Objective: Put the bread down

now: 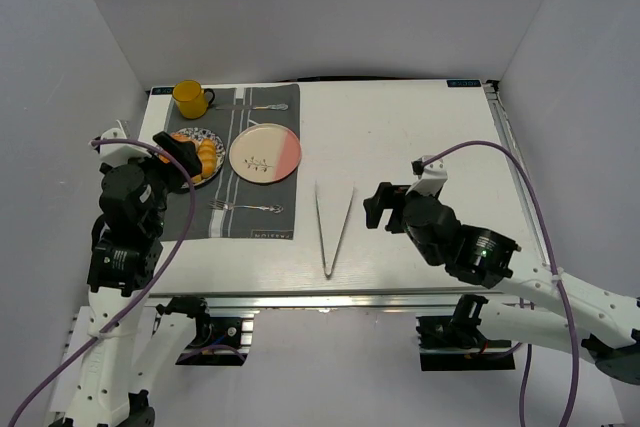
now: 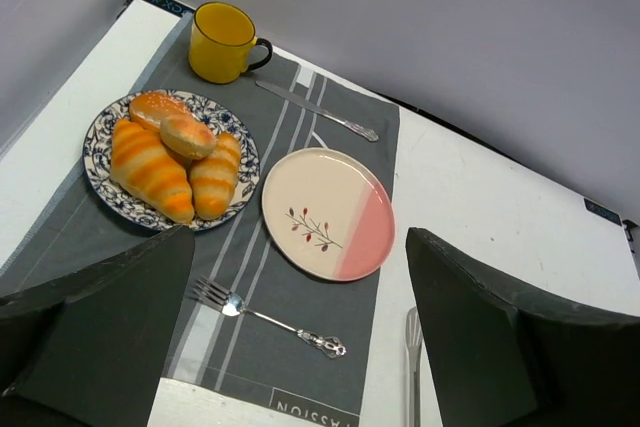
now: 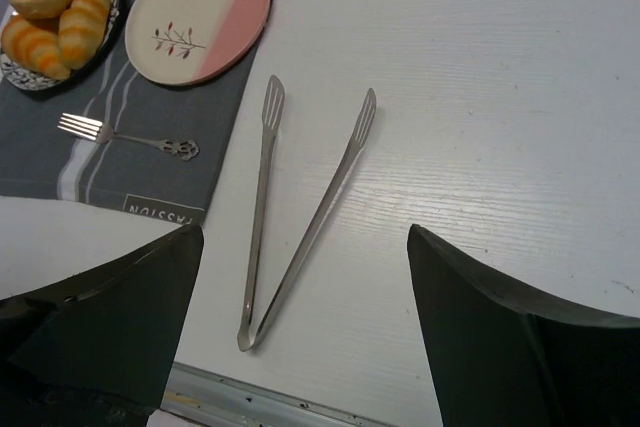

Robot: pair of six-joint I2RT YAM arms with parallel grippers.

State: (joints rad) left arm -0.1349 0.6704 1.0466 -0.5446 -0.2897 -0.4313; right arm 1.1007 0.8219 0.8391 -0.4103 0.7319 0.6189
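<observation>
bread (image 2: 187, 134) on a blue-patterned plate (image 2: 95, 162), perched on top of the striped rolls (image 2: 150, 172), with another round piece just behind it. plate on the left side of a grey mat (image 2: 300, 377) in the far left corner of the worktop (image 1: 420, 147).

yellow mug (image 2: 222, 42) at the far edge of the mat, just beyond the plate. knife (image 2: 315, 112) lying to the right of the mug. pink and cream plate (image 2: 325, 212) on the right half of the mat, bare, just beside the blue-patterned one but apart from it. fork (image 2: 270, 319) on the mat's near part, tines pointing left.

left fingers (image 2: 140, 307) spread wide, gripping nothing, held above the left side of the mat and looking down on both plates.

tongs (image 3: 259, 207) flat on the worktop right of the mat, towards the near edge, arms splayed, joined end nearest the edge.

right fingers (image 3: 470, 287) also spread wide and gripping nothing, held above the near right part of the worktop, right of the tongs, well apart from the bread.
</observation>
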